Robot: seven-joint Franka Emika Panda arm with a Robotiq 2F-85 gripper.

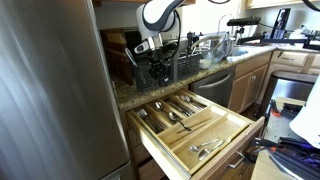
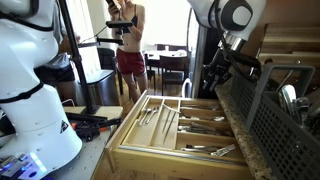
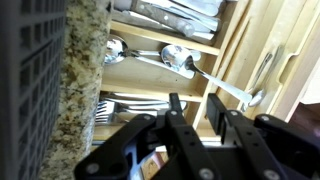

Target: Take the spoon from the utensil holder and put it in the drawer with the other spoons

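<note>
In the wrist view my gripper (image 3: 194,97) hangs over the open wooden drawer (image 3: 232,45), jaws apart with nothing between them. Just beyond the fingertips a silvery spoon (image 3: 182,59) lies slanted in the drawer. Its thin handle runs across a divider toward the right. Another spoon (image 3: 115,47) rests in the compartment beside it. The black grid utensil holder (image 3: 30,80) fills the left edge, on the granite counter. In both exterior views the gripper (image 1: 155,62) (image 2: 213,80) is beside the holder (image 1: 178,66) (image 2: 272,115), above the back of the drawer (image 1: 215,140) (image 2: 150,150).
Forks (image 3: 120,105) lie in a nearer compartment, knives (image 3: 180,15) in the far one. Clear glass bowls (image 1: 215,45) stand behind the holder. A steel fridge (image 1: 45,90) flanks the drawer. A person (image 2: 126,40) is in the room.
</note>
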